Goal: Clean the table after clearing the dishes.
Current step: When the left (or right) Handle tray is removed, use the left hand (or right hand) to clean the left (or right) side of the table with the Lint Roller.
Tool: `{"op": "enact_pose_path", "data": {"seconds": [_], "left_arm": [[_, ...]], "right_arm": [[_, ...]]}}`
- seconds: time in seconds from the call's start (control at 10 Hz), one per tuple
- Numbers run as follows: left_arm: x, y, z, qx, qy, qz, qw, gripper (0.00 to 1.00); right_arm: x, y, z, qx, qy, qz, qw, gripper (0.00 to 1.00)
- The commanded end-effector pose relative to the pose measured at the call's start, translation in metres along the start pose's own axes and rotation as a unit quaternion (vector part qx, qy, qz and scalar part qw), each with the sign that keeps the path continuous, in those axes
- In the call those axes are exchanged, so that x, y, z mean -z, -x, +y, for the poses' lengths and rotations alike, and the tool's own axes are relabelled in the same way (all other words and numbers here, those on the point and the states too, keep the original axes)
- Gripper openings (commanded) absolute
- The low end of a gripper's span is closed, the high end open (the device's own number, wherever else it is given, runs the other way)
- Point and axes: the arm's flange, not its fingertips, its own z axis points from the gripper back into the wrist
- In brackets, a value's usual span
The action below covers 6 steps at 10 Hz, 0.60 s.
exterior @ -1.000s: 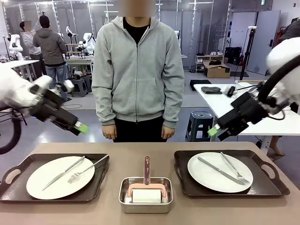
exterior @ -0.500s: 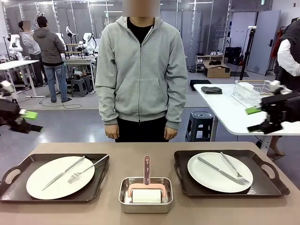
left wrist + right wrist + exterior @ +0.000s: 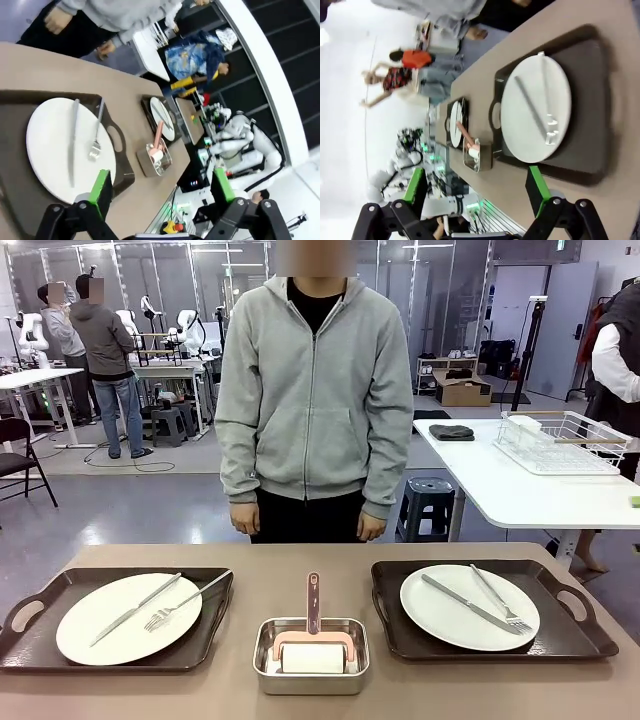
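My left gripper [image 3: 160, 181] and right gripper [image 3: 475, 175] both gape wide, empty. Beyond my left fingers sits the first plate [image 3: 47, 145] on the first tray [image 3: 120, 167]. Beyond my right fingers lie the second plate [image 3: 520, 125] and second tray [image 3: 600, 100]. Likely brittle china, and the loose cutlery [image 3: 530, 102] may slide: grip each tray's end, keep level.

The left gripper [image 3: 161, 179] is hanging open over the table [image 3: 50, 65], where a white plate [image 3: 50, 150] is carrying a knife [image 3: 73, 135] and fork [image 3: 96, 135] on a dark tray [image 3: 15, 115], with a steel pan [image 3: 150, 157] sitting to its right.
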Motion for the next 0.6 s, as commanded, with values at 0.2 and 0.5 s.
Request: {"op": "enact_pose_path", "data": {"seconds": [0.2, 0.5], "left_arm": [[-0.019, 0.008, 0.001, -0.032, -0.003, -0.054, 0.998, 1.00], [-0.022, 0.011, 0.002, -0.018, -0.022, -0.034, 0.999, 1.00]], "right_arm": [[-0.023, 0.008, -0.021, 0.024, -0.009, -0.044, 0.999, 1.00], [-0.012, 0.003, -0.021, 0.018, 0.007, -0.026, 0.999, 1.00]]}}
